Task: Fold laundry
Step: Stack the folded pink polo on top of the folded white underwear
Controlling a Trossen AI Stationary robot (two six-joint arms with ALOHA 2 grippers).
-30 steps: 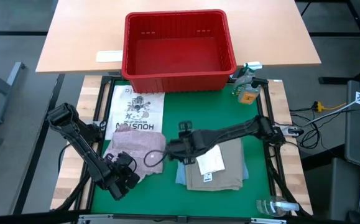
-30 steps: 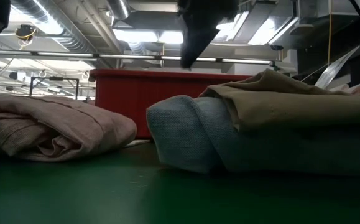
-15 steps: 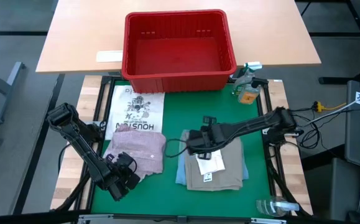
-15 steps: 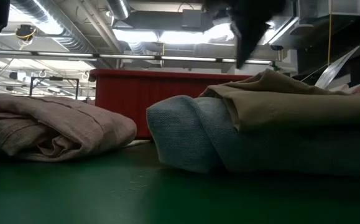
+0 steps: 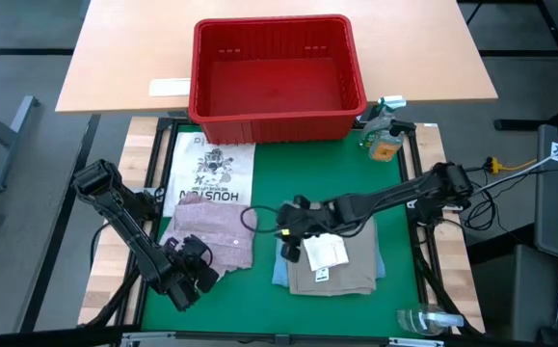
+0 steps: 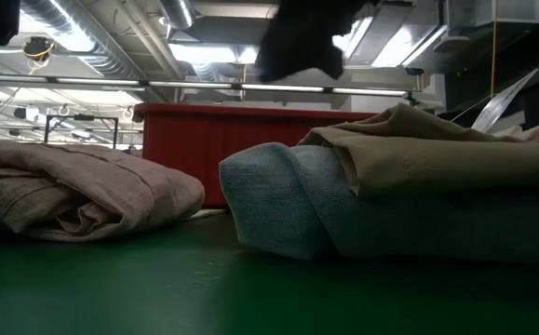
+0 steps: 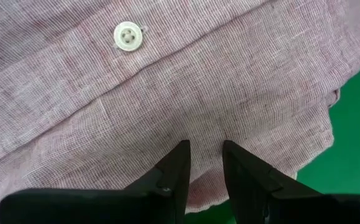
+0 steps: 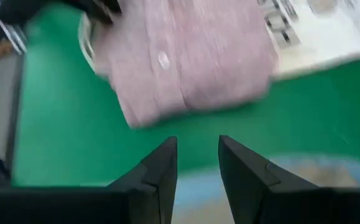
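On the green mat of the bench [image 5: 259, 280], 2 piles sit side by side: the folded pink-mauve buttoned shirt [image 5: 216, 236] on the left, and a stack on the right with the tan cloth piece [image 5: 341, 265] lying over the light blue jeans [image 5: 280, 275]. A white printed garment [image 5: 211, 169] lies flat behind the shirt, and the red basket [image 5: 277, 77] beyond it looks empty.

The right gripper [image 5: 290, 231] hangs over the left edge of the tan-and-jeans stack, next to the gap between the piles. Its wrist view shows its fingers [image 8: 161, 171] slightly spread with nothing between them, mat and shirt below. The left gripper [image 5: 194, 265] sits at the shirt's near-left corner, its fingers [image 7: 173, 171] narrowly parted just above the cloth and pinching nothing.

The main risk is a low sweep by the right arm: a cable loop trails near the shirt's right edge and could snag and pull open a fold. A descent onto the stack's edge might catch only the tan layer and slide it off the jeans. If the left gripper closes here it would bunch the top layer alone.
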